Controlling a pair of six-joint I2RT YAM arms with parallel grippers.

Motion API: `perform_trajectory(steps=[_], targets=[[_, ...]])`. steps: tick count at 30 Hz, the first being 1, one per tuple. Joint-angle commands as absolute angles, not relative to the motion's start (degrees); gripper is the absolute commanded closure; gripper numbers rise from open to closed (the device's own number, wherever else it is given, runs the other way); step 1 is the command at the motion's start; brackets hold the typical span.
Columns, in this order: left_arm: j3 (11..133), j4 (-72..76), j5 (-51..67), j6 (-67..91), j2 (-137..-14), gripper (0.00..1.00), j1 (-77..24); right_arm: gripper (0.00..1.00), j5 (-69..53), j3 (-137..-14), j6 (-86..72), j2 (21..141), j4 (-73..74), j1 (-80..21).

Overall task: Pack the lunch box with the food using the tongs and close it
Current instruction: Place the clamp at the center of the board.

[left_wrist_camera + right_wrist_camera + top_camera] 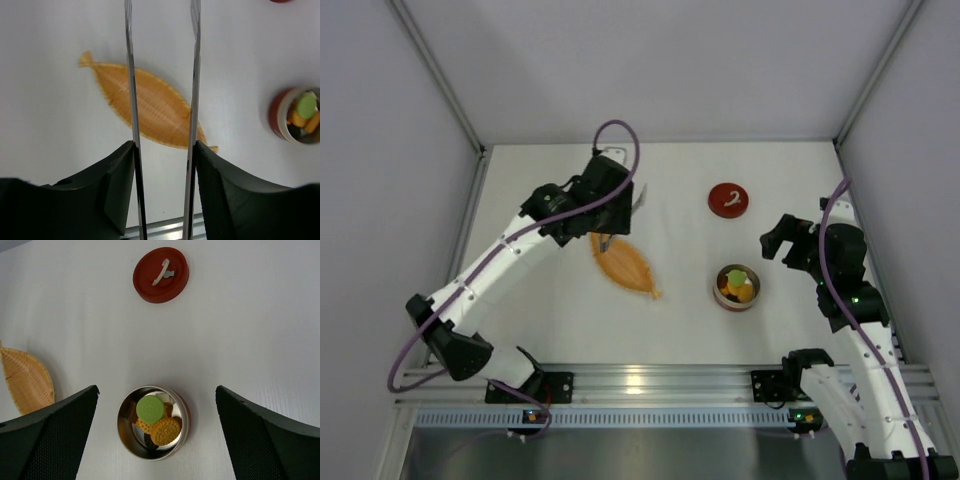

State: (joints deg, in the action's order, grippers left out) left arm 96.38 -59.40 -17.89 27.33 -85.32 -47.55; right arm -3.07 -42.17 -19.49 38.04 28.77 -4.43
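The lunch box (719, 290) is a round steel tin, open, at the right of the table. It holds the food (738, 284): a green biscuit (150, 409), orange ones and darker pieces. Its red lid (728, 199) lies flat farther back, apart from it. My left gripper (610, 212) hangs over the orange dish, part open around the tongs (131, 100), whose two silver arms run between its pads (215, 170), slightly apart, with nothing between them. My right gripper (775, 240) stands open to the right of the tin (120, 426), whose lid (160, 274) lies beyond.
An orange leaf-shaped woven dish (623, 265) lies left of the tin with no food on it. An aluminium rail (640, 385) runs along the near edge. Grey walls close in the table at left, right and back.
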Motion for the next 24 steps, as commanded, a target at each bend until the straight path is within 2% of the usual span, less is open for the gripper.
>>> perform_trajectory(steps=[1, 7, 13, 16, 21, 24], targets=[[88.4, -54.9, -17.8, 28.8, -79.1, 0.45, -38.0, 0.01, -3.8, -44.7, -18.9, 38.0, 28.0, -5.1], [75.5, -44.5, -11.3, 30.7, -75.1, 0.45, -19.3, 0.00, -5.6, -44.6, -19.6, 38.3, 27.5, -5.1], [68.5, -37.9, -8.4, 32.0, -77.0, 0.44, -7.8, 0.01, -5.6, -44.3, -19.5, 38.9, 27.2, -5.1], [65.5, -35.1, -5.7, 32.0, -78.3, 0.40, -4.2, 0.01, -5.6, -44.0, -19.3, 39.1, 26.9, -5.1], [60.7, -32.6, -4.5, 31.9, -82.6, 0.36, -3.6, 0.01, -5.7, -43.9, -19.5, 39.3, 26.7, -5.1], [56.8, -30.2, -3.3, 32.8, -84.9, 0.29, -3.4, 0.00, -5.7, -44.0, -19.4, 39.3, 26.7, -5.1]])
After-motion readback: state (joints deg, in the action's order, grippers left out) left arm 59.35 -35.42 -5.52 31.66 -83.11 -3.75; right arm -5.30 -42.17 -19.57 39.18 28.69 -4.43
